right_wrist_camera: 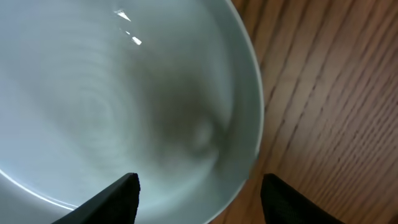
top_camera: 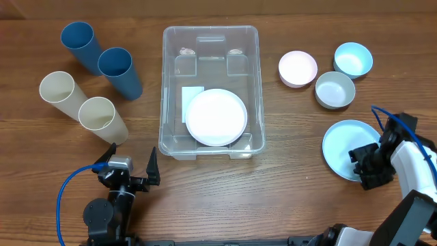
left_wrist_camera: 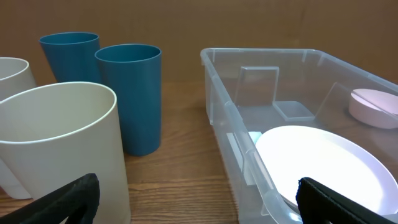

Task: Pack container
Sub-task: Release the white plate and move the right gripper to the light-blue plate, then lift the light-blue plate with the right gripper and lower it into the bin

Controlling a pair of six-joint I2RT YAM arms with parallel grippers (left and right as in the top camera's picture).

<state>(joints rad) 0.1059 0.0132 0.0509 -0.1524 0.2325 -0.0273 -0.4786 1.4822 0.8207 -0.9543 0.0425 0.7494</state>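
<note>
The container (top_camera: 212, 72) sits in the middle of the desk (top_camera: 287, 205), open side up, with a white plate (top_camera: 216, 117) lying flat in its near half. To the container's left stand two blue cups (top_camera: 119, 68) and two cream cups (top_camera: 99, 116). To its right are a pink bowl (top_camera: 298, 68), a light blue bowl (top_camera: 353, 59) and a grey bowl (top_camera: 334, 90), and nearer than these a light blue plate (top_camera: 341, 147).

The likely trouble lies at that blue plate. Its rim is thin and shallow, so a pinch taken only on the edge could slip, letting the plate tilt, skid on the desk or drop on the way over. Carried low, it could also strike the container's right wall, or land crooked on the white plate.

The right end effector (top_camera: 364, 169) is over the blue plate's edge farthest from the container, partly open, its fingers straddling the rim with a gap on both sides; it grips nothing yet. The left end effector (top_camera: 132, 154), just off the container's near left corner, gapes fully wide and holds nothing.
</note>
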